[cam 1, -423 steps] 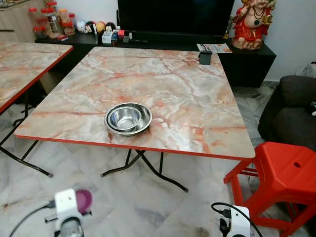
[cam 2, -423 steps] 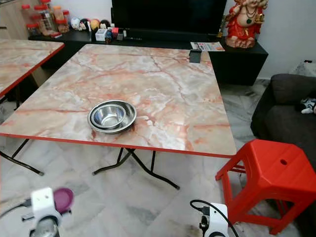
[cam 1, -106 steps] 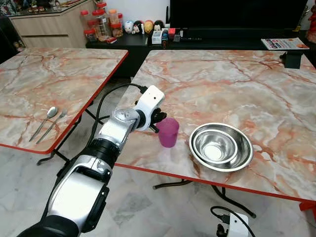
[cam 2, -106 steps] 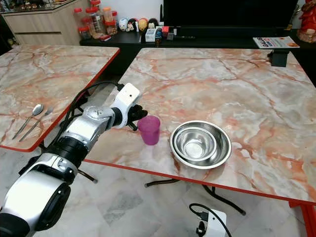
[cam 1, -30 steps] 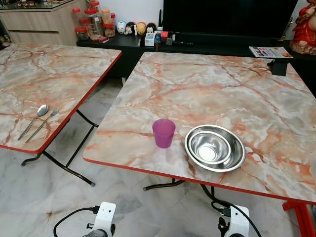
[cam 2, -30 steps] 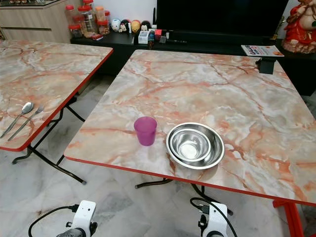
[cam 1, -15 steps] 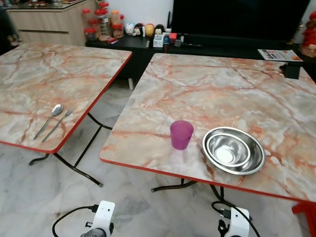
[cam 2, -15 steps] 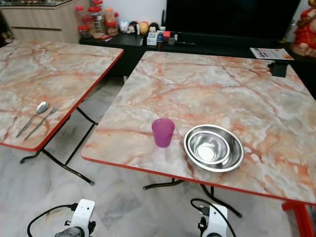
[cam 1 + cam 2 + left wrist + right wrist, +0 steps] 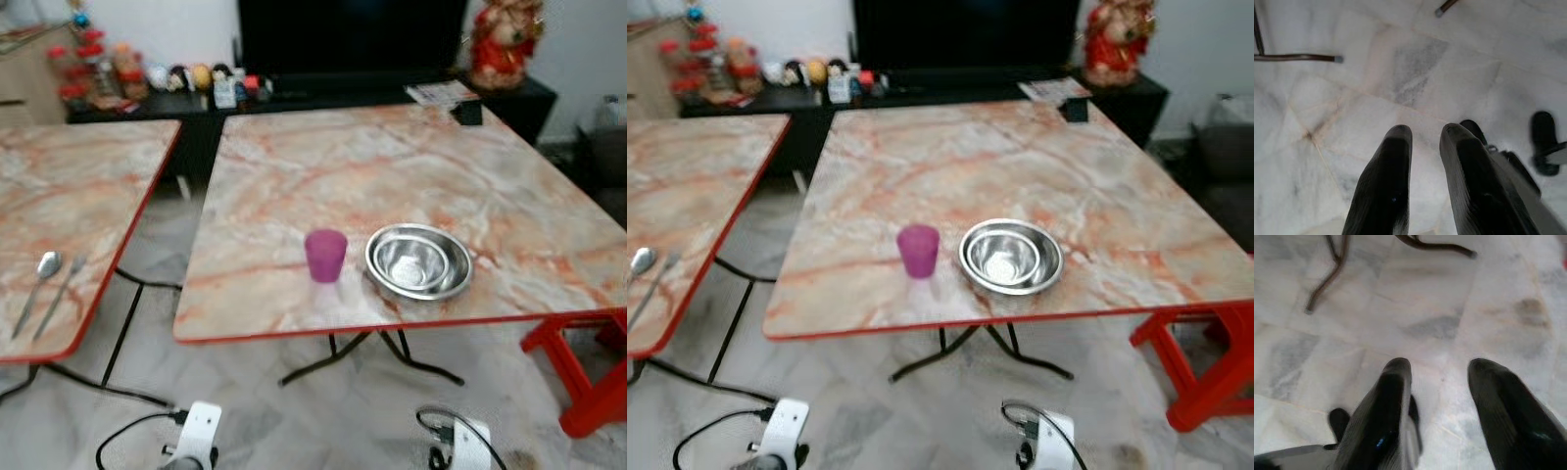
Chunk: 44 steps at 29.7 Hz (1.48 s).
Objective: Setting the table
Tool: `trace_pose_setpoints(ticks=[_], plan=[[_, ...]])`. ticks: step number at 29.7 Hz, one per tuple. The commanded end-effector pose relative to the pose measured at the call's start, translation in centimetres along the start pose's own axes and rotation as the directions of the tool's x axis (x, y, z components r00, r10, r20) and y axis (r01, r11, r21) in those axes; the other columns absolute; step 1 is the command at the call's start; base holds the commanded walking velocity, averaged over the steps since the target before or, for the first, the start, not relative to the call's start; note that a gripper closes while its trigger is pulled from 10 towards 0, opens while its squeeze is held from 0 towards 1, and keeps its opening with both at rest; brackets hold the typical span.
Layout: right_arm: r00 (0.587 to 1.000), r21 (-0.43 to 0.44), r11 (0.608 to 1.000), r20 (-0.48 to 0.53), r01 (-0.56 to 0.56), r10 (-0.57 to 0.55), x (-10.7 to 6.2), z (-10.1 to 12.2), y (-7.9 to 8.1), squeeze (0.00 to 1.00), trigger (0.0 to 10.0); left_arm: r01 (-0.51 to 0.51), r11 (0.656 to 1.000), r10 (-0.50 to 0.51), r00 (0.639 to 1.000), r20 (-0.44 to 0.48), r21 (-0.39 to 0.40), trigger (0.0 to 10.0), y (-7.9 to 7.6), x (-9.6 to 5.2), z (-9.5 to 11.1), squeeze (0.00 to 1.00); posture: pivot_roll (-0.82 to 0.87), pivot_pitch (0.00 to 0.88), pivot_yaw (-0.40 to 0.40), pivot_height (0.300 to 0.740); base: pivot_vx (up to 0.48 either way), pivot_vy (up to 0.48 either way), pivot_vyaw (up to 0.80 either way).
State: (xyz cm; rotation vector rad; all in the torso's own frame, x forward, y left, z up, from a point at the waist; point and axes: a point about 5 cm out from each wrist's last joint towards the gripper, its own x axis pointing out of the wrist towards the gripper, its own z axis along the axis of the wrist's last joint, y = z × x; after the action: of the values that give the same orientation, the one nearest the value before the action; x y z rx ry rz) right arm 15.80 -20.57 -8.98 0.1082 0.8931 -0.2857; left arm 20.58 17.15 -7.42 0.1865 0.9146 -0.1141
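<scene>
A purple cup (image 9: 325,256) stands upright near the front edge of the marble table (image 9: 294,176), close to the left of two nested steel bowls (image 9: 418,262). A spoon (image 9: 39,284) and a fork (image 9: 61,292) lie side by side on the neighbouring marble table (image 9: 69,186) at the left. Both arms hang low over the floor, with the wrists at the bottom of the eye views. In the left wrist view my left gripper (image 9: 1426,134) has a narrow gap between its fingers and holds nothing. My right gripper (image 9: 1442,367) stands wider open, also with nothing in it.
A red plastic stool (image 9: 588,377) stands at the table's front right corner. Black folding legs (image 9: 372,357) splay under the table. A dark TV cabinet (image 9: 323,93) with jars, small toys and a red figurine lines the far wall. Cables loop from my wrists above the marble floor (image 9: 323,421).
The whole view has swung and blurred as the camera moved, bringing the red stool into sight. Cup, bowls and cutlery stay put. Both arms still hang low.
</scene>
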Motion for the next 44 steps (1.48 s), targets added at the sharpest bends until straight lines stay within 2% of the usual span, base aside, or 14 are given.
trace_pose_setpoints(ticks=[1, 9, 16, 44], plan=[[1.0, 0.012, 1.0, 0.026, -0.009, 0.009, 0.13, 0.64, 0.5, 0.0, 10.0, -0.012, 1.0, 0.012, 0.999, -0.036, 0.017, 10.0, 0.57, -0.19, -1.0, 0.0, -0.05, 0.0, 0.047, 0.74, 0.0, 0.0, 0.0], [0.999, 0.012, 1.0, 0.032, -0.012, 0.011, 0.18, 0.85, 0.62, 0.0, 10.0, -0.013, 1.0, 0.014, 0.999, -0.03, 0.027, 10.0, 0.71, -0.12, -0.58, 0.0, -0.04, 0.0, 0.049, 0.74, 0.0, 0.0, 0.0], [0.999, 0.017, 1.0, 0.034, -0.014, 0.014, 0.19, 0.89, 0.75, 0.0, 10.0, -0.019, 0.999, 0.02, 0.999, -0.031, 0.026, 10.0, 0.84, -0.12, -0.56, 0.0, -0.04, 0.0, 0.051, 0.74, 0.0, 0.351, 0.0], [0.999, 0.033, 0.999, 0.033, -0.018, 0.017, 0.11, 0.65, 1.14, 0.0, 10.0, -0.026, 0.999, 0.027, 0.999, -0.029, 0.038, 10.0, 1.19, -0.13, -0.45, 0.0, -0.03, 0.0, 0.061, 0.74, 0.0, 0.48, 0.0]])
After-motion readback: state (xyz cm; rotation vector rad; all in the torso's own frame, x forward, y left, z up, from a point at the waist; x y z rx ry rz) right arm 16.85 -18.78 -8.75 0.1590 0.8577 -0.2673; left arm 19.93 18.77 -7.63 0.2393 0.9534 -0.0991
